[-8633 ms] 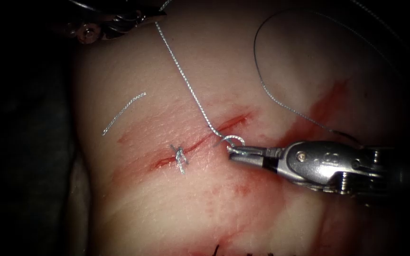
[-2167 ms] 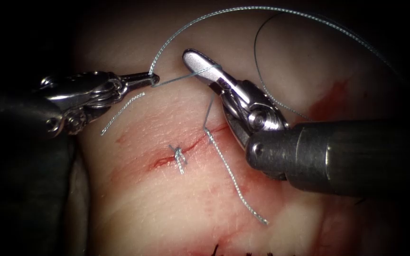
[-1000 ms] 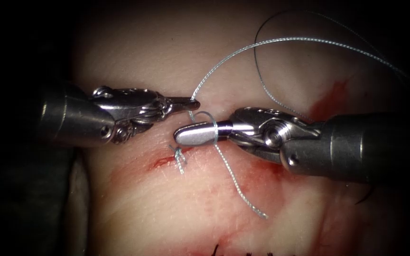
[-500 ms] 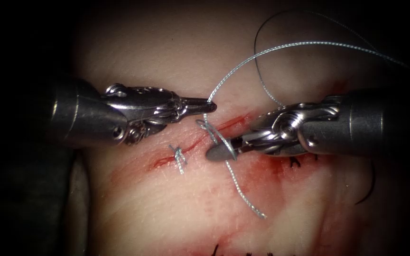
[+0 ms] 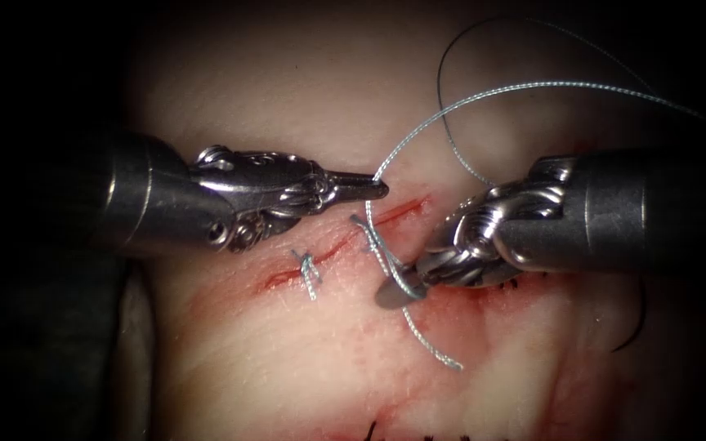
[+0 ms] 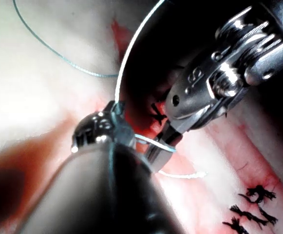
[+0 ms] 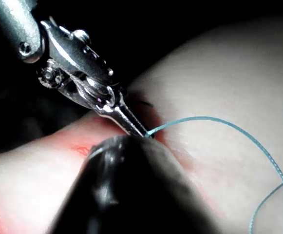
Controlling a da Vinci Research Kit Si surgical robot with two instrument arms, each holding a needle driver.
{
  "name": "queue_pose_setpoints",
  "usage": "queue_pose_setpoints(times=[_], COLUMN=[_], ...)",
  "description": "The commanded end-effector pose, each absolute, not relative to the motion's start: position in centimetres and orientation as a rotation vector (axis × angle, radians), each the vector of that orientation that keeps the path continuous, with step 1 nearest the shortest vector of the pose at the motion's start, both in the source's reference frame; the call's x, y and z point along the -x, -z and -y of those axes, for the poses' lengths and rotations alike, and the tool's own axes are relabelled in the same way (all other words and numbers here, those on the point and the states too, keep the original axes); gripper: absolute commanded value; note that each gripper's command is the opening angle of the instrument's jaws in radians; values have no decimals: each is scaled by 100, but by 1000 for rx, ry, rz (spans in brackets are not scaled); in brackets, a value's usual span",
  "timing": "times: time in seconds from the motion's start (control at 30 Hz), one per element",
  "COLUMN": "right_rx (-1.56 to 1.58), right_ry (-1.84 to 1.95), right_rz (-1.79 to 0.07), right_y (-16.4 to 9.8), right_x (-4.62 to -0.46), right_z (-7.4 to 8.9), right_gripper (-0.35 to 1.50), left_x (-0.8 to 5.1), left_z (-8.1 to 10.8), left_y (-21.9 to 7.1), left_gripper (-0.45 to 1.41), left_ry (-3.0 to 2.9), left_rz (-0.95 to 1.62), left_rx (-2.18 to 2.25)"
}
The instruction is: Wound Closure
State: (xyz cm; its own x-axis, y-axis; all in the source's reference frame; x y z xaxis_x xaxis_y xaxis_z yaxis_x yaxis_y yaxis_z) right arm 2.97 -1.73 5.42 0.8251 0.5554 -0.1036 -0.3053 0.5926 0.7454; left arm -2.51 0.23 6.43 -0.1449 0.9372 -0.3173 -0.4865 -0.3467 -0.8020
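The cut (image 5: 394,211) runs slantwise across the tissue (image 5: 288,359), with a tied stitch (image 5: 310,272) at its left part. My left tool (image 5: 379,189) comes in from the left, above the cut, jaws shut on the thread (image 5: 467,100), which arcs away up and right. A loop of thread (image 5: 392,265) is wound round my right tool (image 5: 391,294), whose tip dips to the tissue right of the cut, beside the short free thread end (image 5: 437,354). A thin dark curve (image 5: 637,322) at the far right may be the needle; neither tool holds it. The left wrist view has the right tool (image 6: 160,146) wrapped in thread.
Red fluid (image 5: 451,314) stains the tissue around the cut and to its right. Black marks (image 5: 418,433) line the tissue's near edge. In the right wrist view the left tool (image 7: 142,131) holds the thread (image 7: 219,119) close over the tissue.
The right tool, with the thread wound round it, swung from above the cut down to the tissue by the free end. The left tool moved right, still holding the thread.
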Motion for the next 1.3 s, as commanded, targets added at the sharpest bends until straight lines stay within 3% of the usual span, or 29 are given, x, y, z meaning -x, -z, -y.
queue_pose_setpoints(times=[0.03,0.4,0.53,0.67,0.77,0.8,1.03,1.13,1.3], right_rx=[-781,-748,-742,-738,-734,-732,-727,-725,-725], right_ry=[-501,-471,-470,-470,-468,-466,-463,-464,-465], right_rz=[-336,-315,-311,-311,-311,-313,-316,-315,-315], right_y=[-541,-535,-538,-542,-545,-547,-553,-555,-555], right_x=[-303,-295,-298,-300,-301,-301,-301,-301,-301], right_z=[171,168,171,173,176,179,182,182,182], right_gripper=[-35,-32,-13,-11,5,21,24,41,37], left_x=[257,260,261,261,261,261,261,261,261], left_z=[-21,-20,-19,-19,-19,-19,-18,-18,-17], left_y=[-648,-647,-647,-647,-647,-647,-647,-647,-647], left_gripper=[-45,-45,-45,-45,-45,-45,-45,-45,-45], left_ry=[-1707,-1709,-1715,-1721,-1722,-1723,-1730,-1735,-1736], left_rz=[654,654,653,650,651,652,648,646,644], left_rx=[1007,1007,1010,1012,1013,1013,1016,1019,1019])
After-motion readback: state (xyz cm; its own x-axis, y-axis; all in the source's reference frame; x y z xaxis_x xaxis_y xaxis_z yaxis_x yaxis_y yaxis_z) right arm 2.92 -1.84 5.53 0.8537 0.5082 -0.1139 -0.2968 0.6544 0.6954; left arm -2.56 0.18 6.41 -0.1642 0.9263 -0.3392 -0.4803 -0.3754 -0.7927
